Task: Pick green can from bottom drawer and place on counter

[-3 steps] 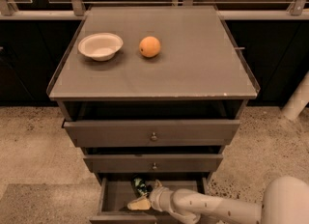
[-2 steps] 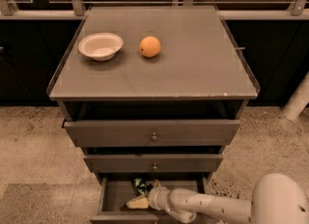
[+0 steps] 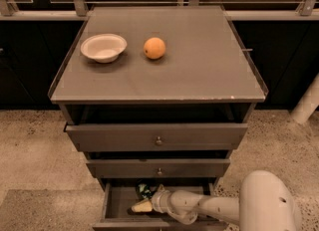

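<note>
The bottom drawer is pulled open below the two knobbed drawers. The green can lies inside it near the back, dark green with pale markings, partly under the middle drawer's front. My gripper reaches into the drawer from the right, its pale fingertips just in front of and below the can. The white arm runs off to the lower right. The counter is the flat grey-brown top of the cabinet.
A white bowl and an orange sit on the counter's back left. The middle drawer and top drawer stick out slightly above the gripper. A white post stands on the speckled floor at right.
The arm's bulky white link at lower right has shifted left and up. The gripper has stayed in the drawer by the can.
</note>
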